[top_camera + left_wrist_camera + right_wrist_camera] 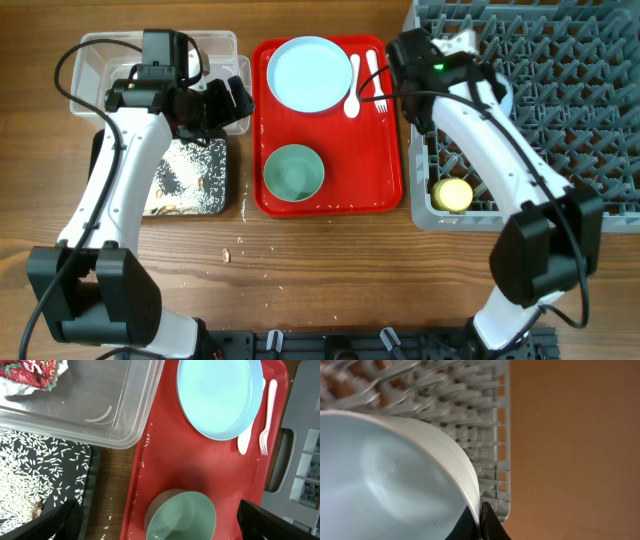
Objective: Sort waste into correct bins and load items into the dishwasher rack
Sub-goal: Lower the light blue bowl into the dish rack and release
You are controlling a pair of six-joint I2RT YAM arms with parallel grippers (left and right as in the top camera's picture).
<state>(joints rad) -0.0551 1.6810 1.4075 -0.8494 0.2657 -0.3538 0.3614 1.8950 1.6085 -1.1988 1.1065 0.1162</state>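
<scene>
My right gripper is shut on the rim of a pale blue-green bowl and holds it over the left part of the grey dishwasher rack. A yellow cup sits in the rack's front left corner. My left gripper is open and empty, between the clear tub and the red tray. A second bowl, the blue plate, a spoon and a fork lie on the red tray. The red wrapper lies in the clear tub.
The black tray holds white rice scraps. A few grains lie on the wooden table. The red serving tray lies between the bins and the rack.
</scene>
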